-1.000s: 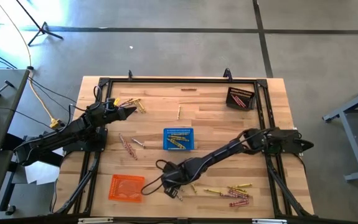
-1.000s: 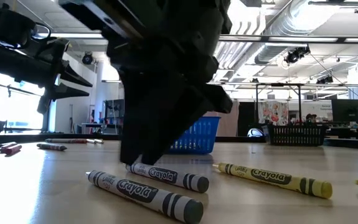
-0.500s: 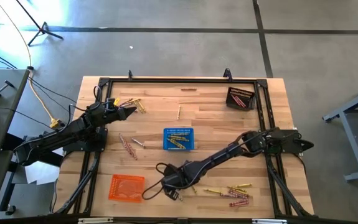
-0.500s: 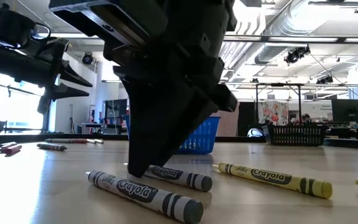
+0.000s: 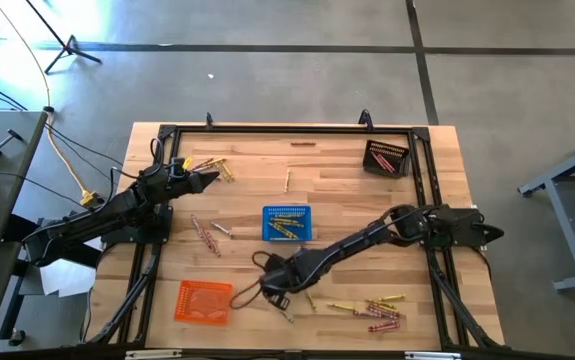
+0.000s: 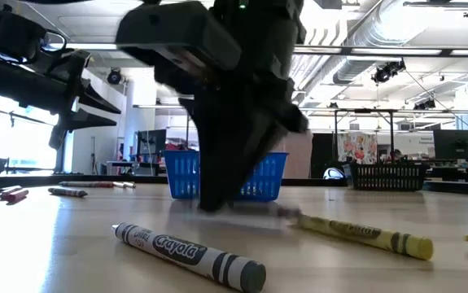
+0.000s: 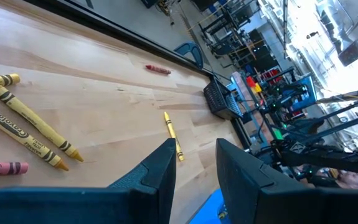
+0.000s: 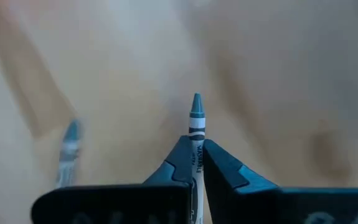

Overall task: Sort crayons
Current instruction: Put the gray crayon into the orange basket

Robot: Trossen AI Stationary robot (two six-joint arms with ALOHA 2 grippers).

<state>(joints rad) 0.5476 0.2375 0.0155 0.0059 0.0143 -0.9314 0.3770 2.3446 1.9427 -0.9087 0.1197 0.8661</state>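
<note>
— From above? 
— A wooden table (image 5: 337, 200) on grey floor; the right gripper (image 5: 270, 291) sits beside the orange basket (image 5: 204, 301). 
— Level? 
— Ceiling ducts, a grey crayon (image 6: 186, 255) lying. 
— Wrists? 
— The right pinches a grey-tipped crayon (image 8: 195, 134); the left gripper (image 7: 194, 171) is parted.

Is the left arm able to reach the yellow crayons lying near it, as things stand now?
Probably yes. The left gripper is open and holds nothing, and the yellow crayons lie on bare table just past its fingers, with nothing between. The right gripper is shut on a grey crayon far away, near the orange basket.
</note>
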